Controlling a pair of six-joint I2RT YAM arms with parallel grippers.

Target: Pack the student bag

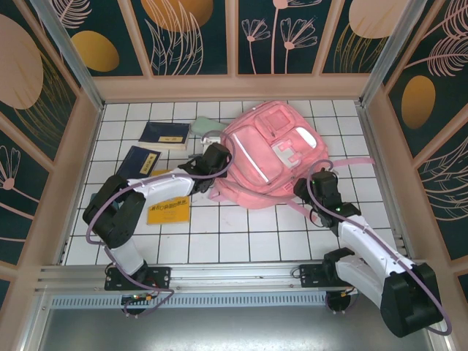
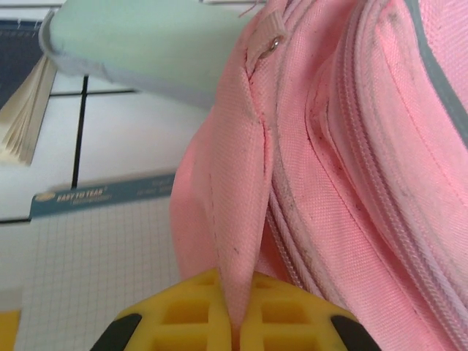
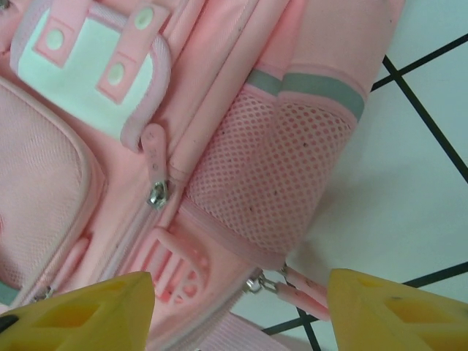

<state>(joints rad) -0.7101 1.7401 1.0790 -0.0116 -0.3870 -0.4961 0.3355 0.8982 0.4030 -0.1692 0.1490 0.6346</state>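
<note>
From above, the bag (image 1: 274,157) lies flat on the table between the two arms, its long axis slanting from just ahead of the left gripper (image 1: 217,157) away to the far right. It sits directly to that gripper's right, touching it, and just to the left of and beyond the right gripper (image 1: 319,183), which stands at its near right corner. Both are close, but the left one is in contact. The left wrist view shows what the overhead cannot: the left gripper (image 2: 234,322) is clenched on a thin fold of the bag (image 2: 351,183), the fabric rising straight up from between the closed yellow fingers, with a zip line running to the right of it and a mint pencil case beyond to the left. In the right wrist view, the right gripper (image 3: 240,292) stands released, fingers wide apart and clamping nothing; the bag (image 3: 219,146) lies dead ahead, its mesh pocket (image 3: 278,175) between the fingers' lines and a zip pull (image 3: 157,194) ahead and to the left, probably the next target.
</note>
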